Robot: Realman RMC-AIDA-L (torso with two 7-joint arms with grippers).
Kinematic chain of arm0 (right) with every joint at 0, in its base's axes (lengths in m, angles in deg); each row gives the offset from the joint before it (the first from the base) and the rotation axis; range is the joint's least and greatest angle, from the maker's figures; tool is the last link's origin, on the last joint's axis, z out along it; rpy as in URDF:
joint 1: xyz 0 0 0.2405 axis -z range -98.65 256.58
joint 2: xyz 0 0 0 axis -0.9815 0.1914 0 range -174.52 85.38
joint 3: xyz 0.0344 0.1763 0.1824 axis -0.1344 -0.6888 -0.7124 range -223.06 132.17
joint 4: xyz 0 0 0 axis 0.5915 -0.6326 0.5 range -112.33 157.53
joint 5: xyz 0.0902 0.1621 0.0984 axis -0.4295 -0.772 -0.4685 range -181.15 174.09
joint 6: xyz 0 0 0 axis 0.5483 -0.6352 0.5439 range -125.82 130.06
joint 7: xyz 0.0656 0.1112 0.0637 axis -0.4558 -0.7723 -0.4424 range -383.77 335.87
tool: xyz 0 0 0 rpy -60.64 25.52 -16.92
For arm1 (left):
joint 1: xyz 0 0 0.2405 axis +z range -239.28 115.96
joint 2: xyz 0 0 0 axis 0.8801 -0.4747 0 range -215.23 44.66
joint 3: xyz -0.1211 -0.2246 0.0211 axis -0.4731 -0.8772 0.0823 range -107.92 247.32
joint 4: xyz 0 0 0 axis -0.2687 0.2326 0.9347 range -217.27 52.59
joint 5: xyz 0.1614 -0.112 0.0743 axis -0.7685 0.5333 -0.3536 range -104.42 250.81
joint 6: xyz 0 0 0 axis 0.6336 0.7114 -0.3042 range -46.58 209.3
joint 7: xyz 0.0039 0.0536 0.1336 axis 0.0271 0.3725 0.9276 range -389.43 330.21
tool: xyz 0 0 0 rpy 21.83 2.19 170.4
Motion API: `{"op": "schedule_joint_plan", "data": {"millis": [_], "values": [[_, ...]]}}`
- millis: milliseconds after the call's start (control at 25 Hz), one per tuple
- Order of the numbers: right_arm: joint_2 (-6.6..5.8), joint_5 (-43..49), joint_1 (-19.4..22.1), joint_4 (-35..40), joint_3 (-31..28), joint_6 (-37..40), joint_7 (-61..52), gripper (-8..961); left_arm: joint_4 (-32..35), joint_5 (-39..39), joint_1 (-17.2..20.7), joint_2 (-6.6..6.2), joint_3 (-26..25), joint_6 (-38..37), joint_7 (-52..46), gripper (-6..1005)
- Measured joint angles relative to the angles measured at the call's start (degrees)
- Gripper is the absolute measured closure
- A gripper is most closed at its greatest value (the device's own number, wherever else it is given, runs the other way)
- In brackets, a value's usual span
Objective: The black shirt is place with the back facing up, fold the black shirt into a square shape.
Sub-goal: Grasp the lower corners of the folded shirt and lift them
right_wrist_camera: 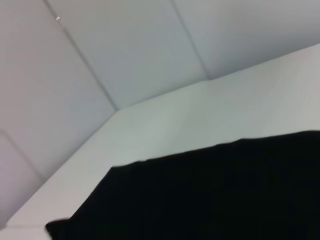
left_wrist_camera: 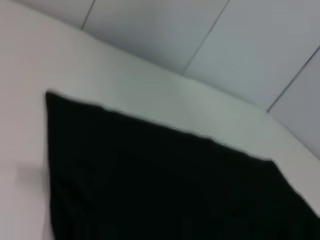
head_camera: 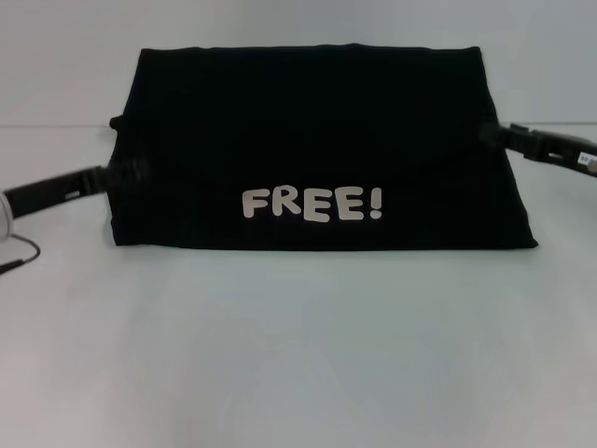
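The black shirt (head_camera: 317,140) lies across the middle of the white table (head_camera: 298,355) as a wide folded shape. A layer with white "FREE!" lettering (head_camera: 312,203) faces up along its near edge. My left gripper (head_camera: 126,175) is at the shirt's left edge, black against the black cloth. At the right edge, a little farther back, is my right gripper (head_camera: 492,136). The left wrist view shows the black shirt (left_wrist_camera: 160,190) close up on the table. In the right wrist view the black shirt (right_wrist_camera: 210,195), the table and the pale wall panels show.
A thin black cable (head_camera: 20,254) hangs from the left arm (head_camera: 47,193). Pale wall panels (right_wrist_camera: 150,45) stand behind the table's far edge.
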Motion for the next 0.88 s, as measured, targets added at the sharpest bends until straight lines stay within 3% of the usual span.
{"op": "schedule_joint_plan", "data": {"millis": [200,880], "values": [[0.13,-0.1,1.1,0.9,1.7,1.6,-0.1,270,0.6,-5.5,0.8,0.35,1.0,0.9,-4.2,153],[0.87,-0.3,0.5,0.4,2.0,-2.8,0.0,269,-3.9,-10.0,-1.6,0.47,2.3,8.4,-5.2,203]]}}
